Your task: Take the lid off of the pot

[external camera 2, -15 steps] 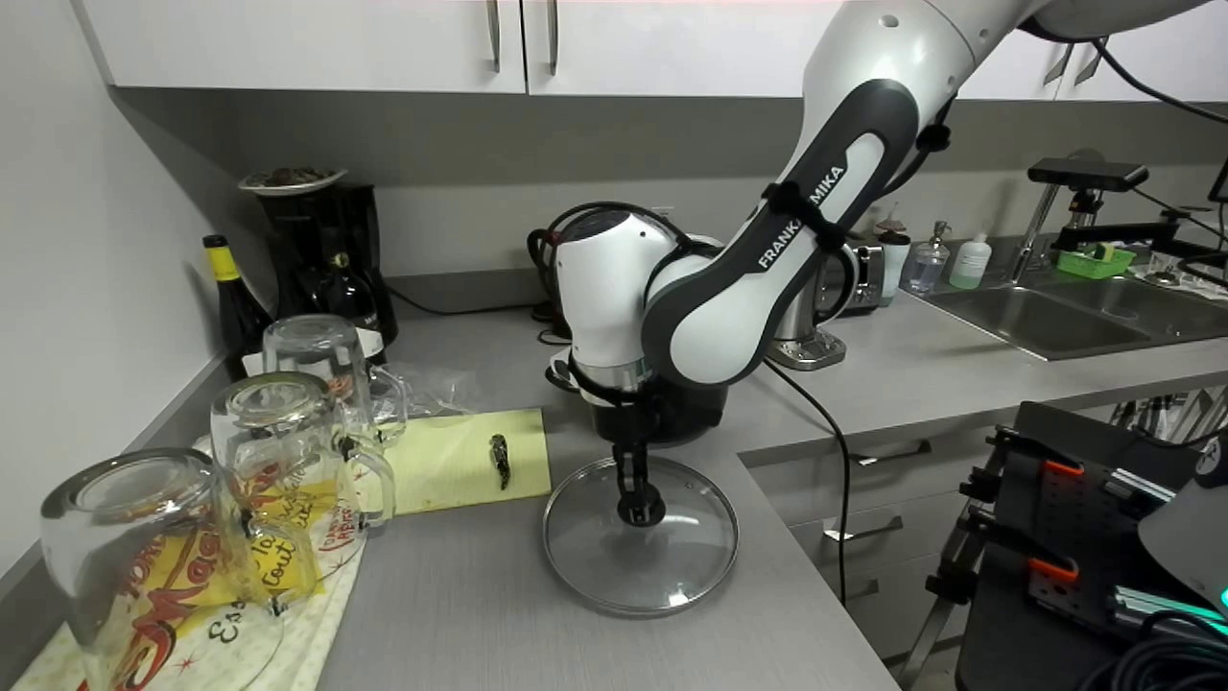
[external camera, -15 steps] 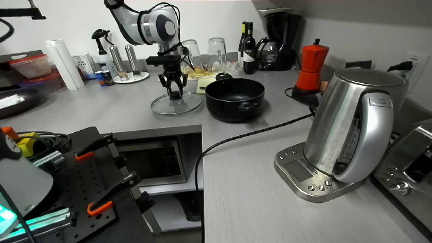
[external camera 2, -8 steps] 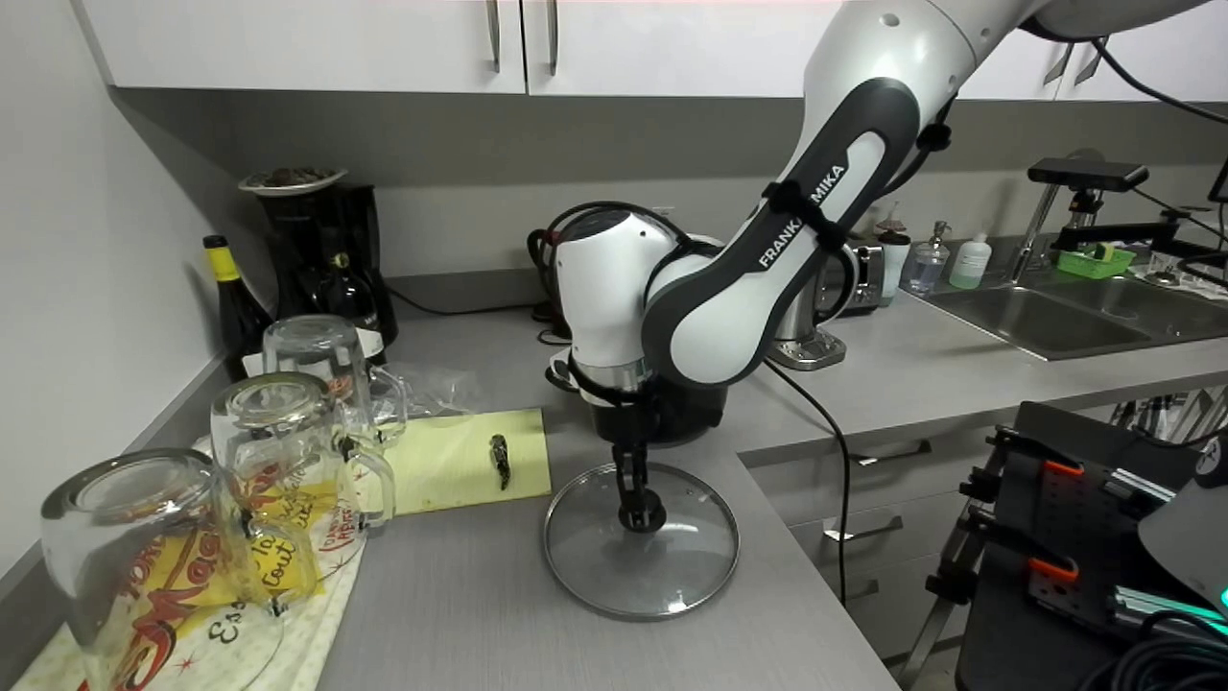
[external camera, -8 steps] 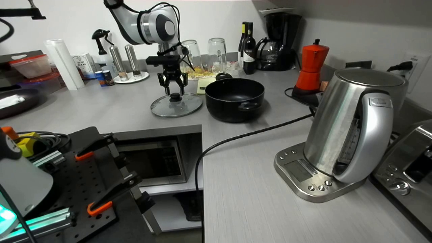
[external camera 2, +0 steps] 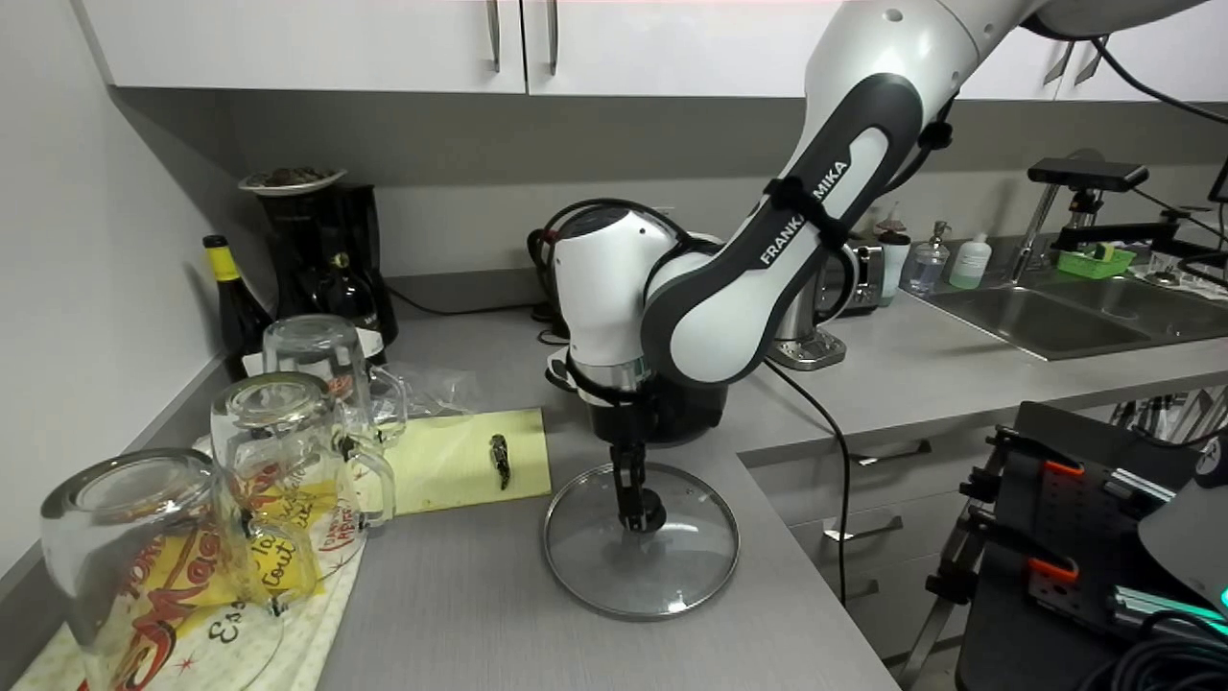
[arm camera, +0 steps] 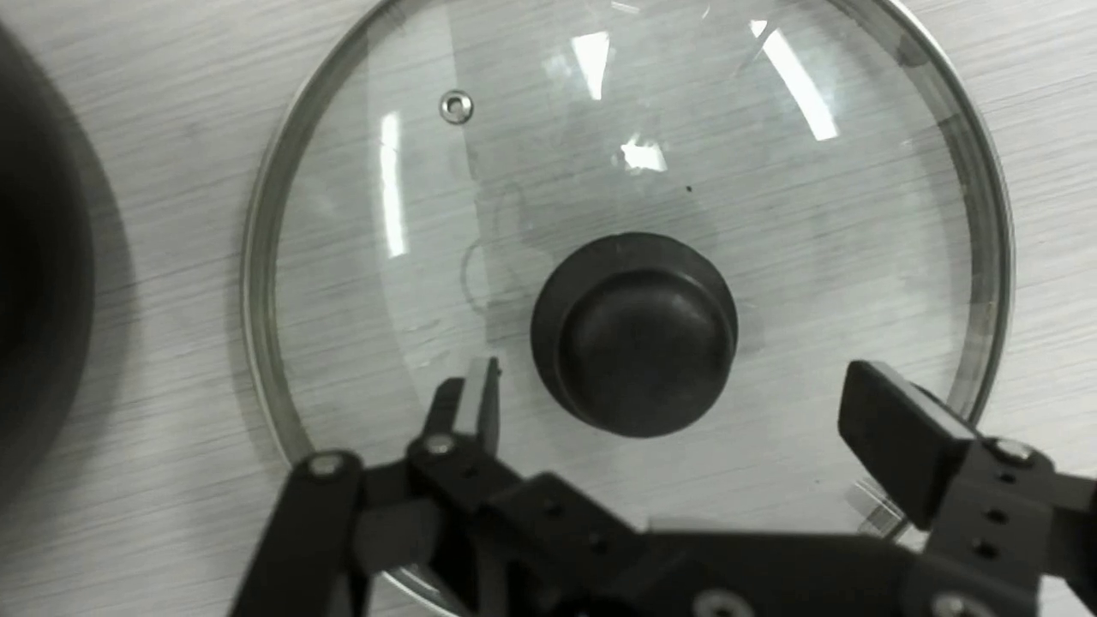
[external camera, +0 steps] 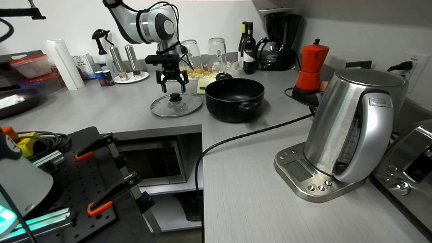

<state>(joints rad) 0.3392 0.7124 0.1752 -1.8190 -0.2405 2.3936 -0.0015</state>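
The glass lid (external camera: 184, 104) lies flat on the grey counter, knob upward, close beside the black pot (external camera: 233, 109). The pot stands uncovered with its inside showing; in an exterior view the arm partly hides the pot (external camera 2: 698, 413). Just above the lid is my gripper (external camera: 173, 91), its jaws spread wide. In the wrist view the black knob (arm camera: 647, 351) sits between the spread fingers (arm camera: 900, 428), with a gap on either side and contact with neither. The edge of the pot (arm camera: 34, 283) shows at that view's left.
Upside-down glass mugs (external camera 2: 278, 461) and a yellow sheet (external camera 2: 460, 461) are near the lid. A black cable (external camera: 249, 132) crosses the counter to the steel kettle (external camera: 337, 121). The counter's front edge (external camera: 162, 131) runs close by the lid.
My gripper has opened and let go of the lid's knob, then risen a little. The lid has sunk slightly and now rests on the counter. The pot has not moved.
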